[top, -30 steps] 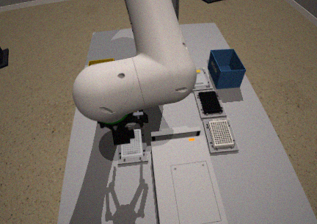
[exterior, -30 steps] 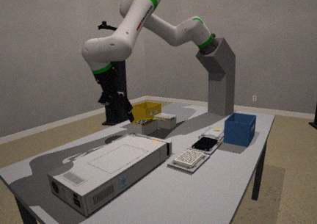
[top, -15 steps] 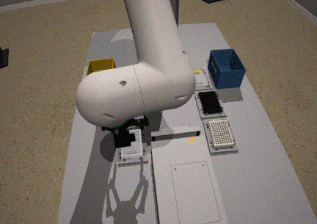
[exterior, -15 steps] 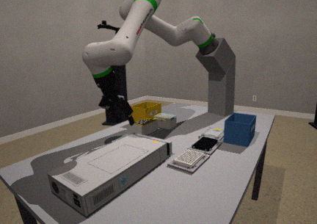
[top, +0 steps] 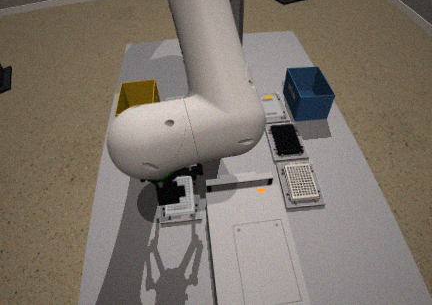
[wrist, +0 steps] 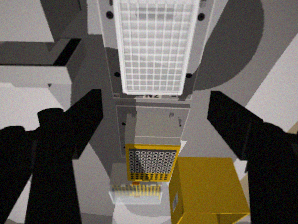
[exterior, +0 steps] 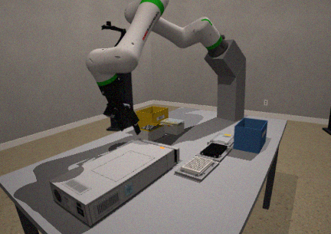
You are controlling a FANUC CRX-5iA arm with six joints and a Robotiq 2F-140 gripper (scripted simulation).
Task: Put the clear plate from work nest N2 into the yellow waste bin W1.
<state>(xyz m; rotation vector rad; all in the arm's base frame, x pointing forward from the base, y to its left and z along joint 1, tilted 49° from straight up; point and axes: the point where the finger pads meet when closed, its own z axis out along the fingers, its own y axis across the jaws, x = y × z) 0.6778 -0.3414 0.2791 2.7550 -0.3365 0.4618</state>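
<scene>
The clear plate (wrist: 155,45) is a pale grid of wells lying flat in its grey work nest at the top of the wrist view. It also shows in the top view (top: 181,201), partly hidden under the arm's elbow. My gripper (wrist: 155,104) is open and empty, and hangs above the bench just beside the plate's near end. Its black fingers stand wide at the left and right and touch nothing. The gripper also shows in the exterior view (exterior: 124,120). The yellow waste bin (top: 137,95) stands upright at the bench's far left and also shows in the wrist view (wrist: 207,190).
A yellow-topped tip rack (wrist: 151,164) and a grey block (wrist: 152,127) sit between the nest and the yellow bin. A long grey instrument box (exterior: 115,175) lies beside the nest. A blue bin (top: 308,92), a black plate (top: 286,139) and a white plate (top: 301,182) line the right side.
</scene>
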